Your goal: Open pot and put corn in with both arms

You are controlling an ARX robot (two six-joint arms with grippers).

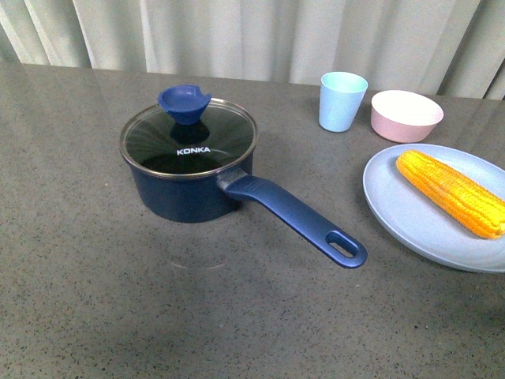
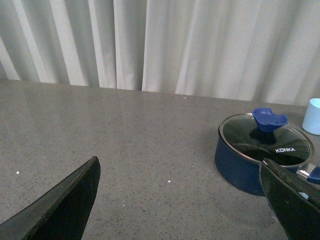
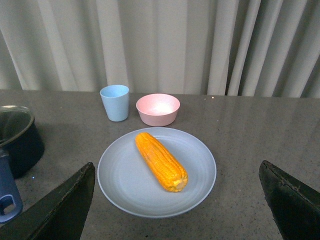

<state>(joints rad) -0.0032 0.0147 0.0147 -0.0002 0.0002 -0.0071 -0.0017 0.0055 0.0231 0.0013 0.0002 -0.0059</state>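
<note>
Curtains (image 1: 237, 31) hang behind a grey table (image 1: 79, 284). On the left side of the table sits the dark blue pot (image 1: 181, 193). A glass lid (image 1: 193, 146) with the word KONKA lies flat on top, so the pot is closed. The lid has a blue knob (image 1: 184, 103) in the middle. The pot's long blue handle (image 1: 300, 217) sticks out to the right and toward the robot. It has an oval hole at its end.

Next, at the back, stands a light blue cup (image 1: 342, 100). Just beside it on the right is a pink bowl (image 1: 406, 117). In front of them, at the right edge, lies a pale blue plate (image 1: 398, 209). The corn (image 1: 450, 192) lies slanted on the plate, well apart from the pot.

The left claw (image 2: 179, 167) is spread wide and holds nothing. In the left wrist view the pot is near one of its black fingers (image 2: 65, 210). The right claw (image 3: 177, 167) is spread wide too and holds nothing. It faces the plate, and the corn shows between its two fingers (image 3: 60, 210).
</note>
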